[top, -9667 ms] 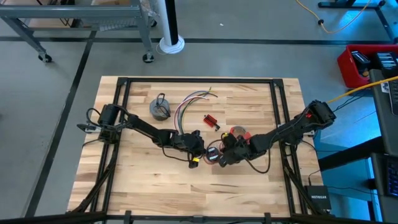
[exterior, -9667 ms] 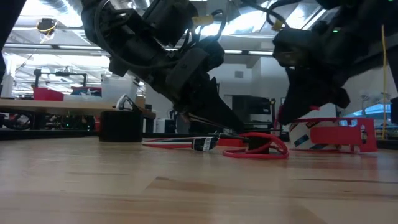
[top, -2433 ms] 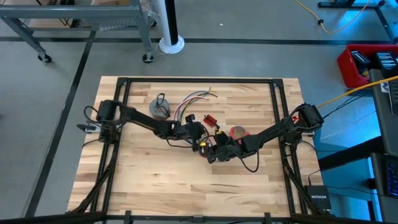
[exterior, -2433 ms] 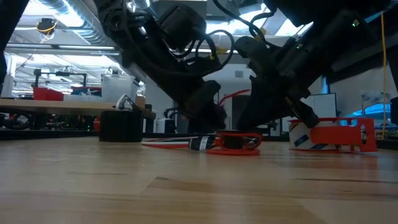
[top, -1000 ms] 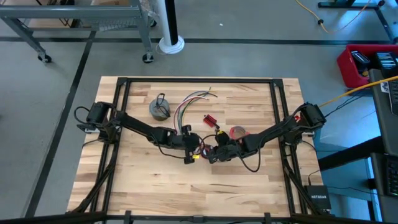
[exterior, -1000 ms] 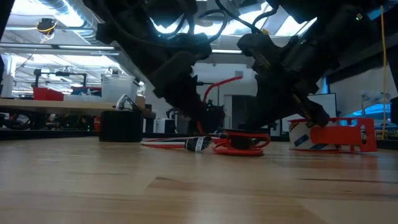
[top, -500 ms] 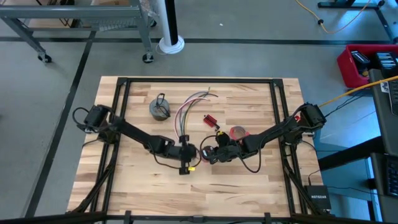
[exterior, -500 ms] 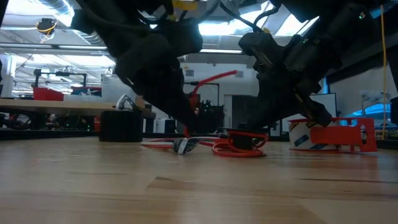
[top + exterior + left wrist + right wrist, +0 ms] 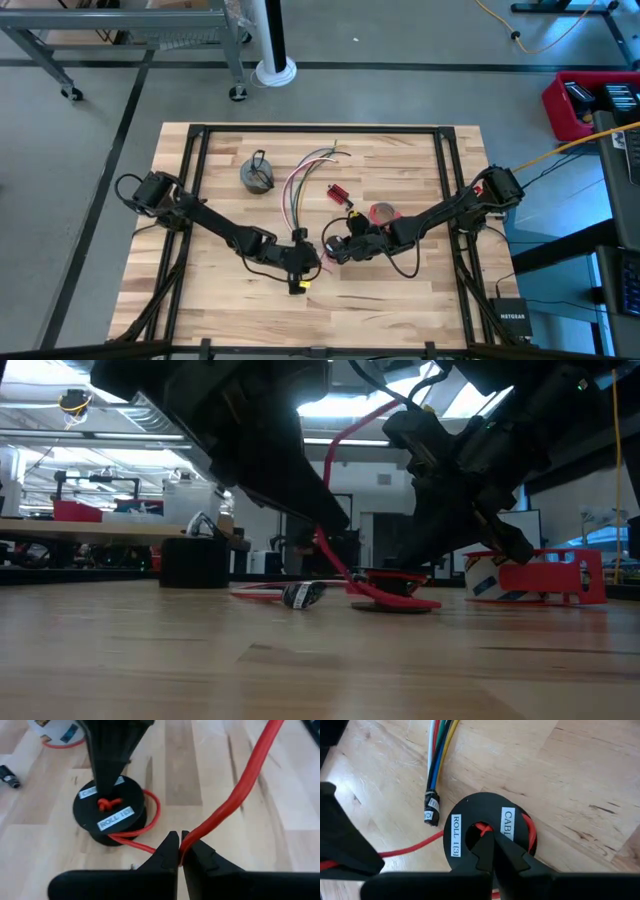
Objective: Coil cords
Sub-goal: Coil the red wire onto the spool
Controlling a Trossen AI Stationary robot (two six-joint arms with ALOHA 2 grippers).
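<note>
The small black-and-red coil is a black labelled spool [image 9: 485,827] wound with red cord, lying flat on the table at mid-table [image 9: 338,252]. My right gripper [image 9: 489,843] is shut, with its tips on the spool's hub. My left gripper [image 9: 180,851] is just to the near left of the spool [image 9: 312,264] and is shut on the red cord [image 9: 235,795]. The long bundle of coloured wires [image 9: 300,185] lies on the table, its plug end [image 9: 431,812] beside the spool. The small grey coil with a black loop [image 9: 257,175] stands at the far left. My left gripper pinches the loose red cord [image 9: 186,845] between its two fingertips, a short way out from the spool. From the spool the cord runs low over the table to the fingers, then rises away beyond them [image 9: 335,450]. My right gripper's shut fingers [image 9: 107,765] come from above, pointing down, and press on the hub at the spool's top face [image 9: 481,829], beside a red knot of cord [image 9: 107,802]. The spool lies flat on the table.
A small red rectangular block [image 9: 338,194] and a red tape roll [image 9: 382,212] lie just beyond the spool, toward the far right. A black frame rail [image 9: 320,129] runs around the tabletop. Bare wood lies along the near side [image 9: 300,320].
My left gripper has gone toward the table's near edge, away from the spool, staying shut on the red cord. The cord is drawn out longer between the spool and the fingers. My right gripper and the spool have stayed in place.
</note>
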